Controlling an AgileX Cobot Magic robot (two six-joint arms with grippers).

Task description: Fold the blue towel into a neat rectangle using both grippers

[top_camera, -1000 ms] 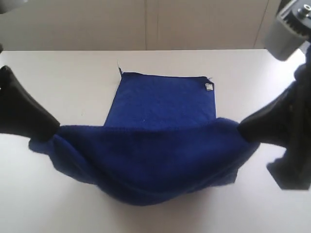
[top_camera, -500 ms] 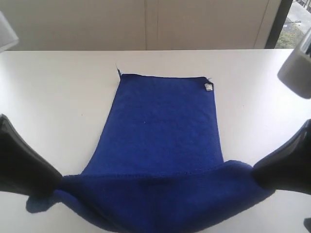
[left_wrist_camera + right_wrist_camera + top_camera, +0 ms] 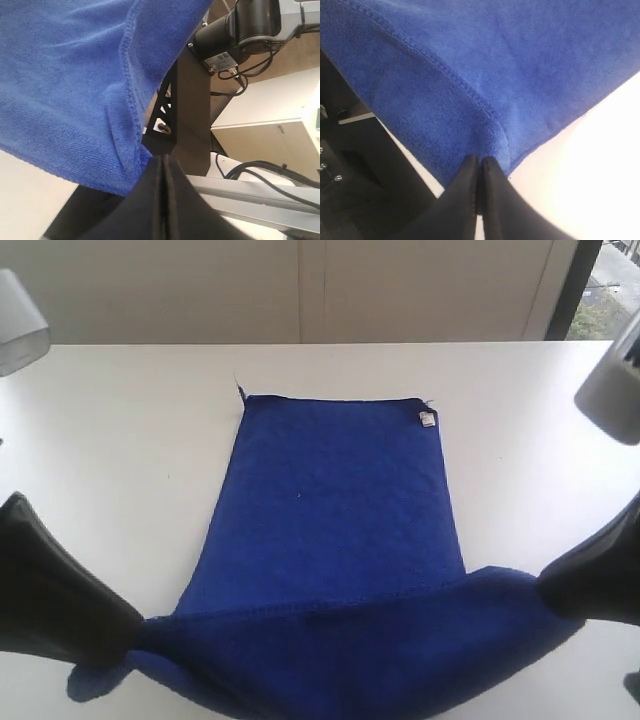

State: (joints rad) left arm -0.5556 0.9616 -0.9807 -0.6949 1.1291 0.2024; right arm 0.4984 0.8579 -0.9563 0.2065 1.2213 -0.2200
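Towel position: the blue towel lies lengthwise on the white surface. Its far end is flat. Its near end is raised off the surface and slung between the two hands, drooping in the middle.
Left hand: the left hand is pinched nearly closed on the near-left corner, with cloth bunched at the tips in the wrist view.
Right hand: the right hand is fully closed on the near-right corner, and the stitching runs straight into its tips.
Handling: judged soft, light and limp, with no stiffness. The span sags unless both corners stay apart and level. The pile probably clings to itself more than it slides.
Hold points: the corners, just inside the hem. The bite looks thin, so a sharp tug might pull a corner free.
Edges: the far edge is straight, with a tag at the far-right corner and a thread at the far-left. The long sides flare toward the near end.
Room: the surface is bare left, right and beyond the far edge, so nothing blocks carrying the near edge over to the far one.
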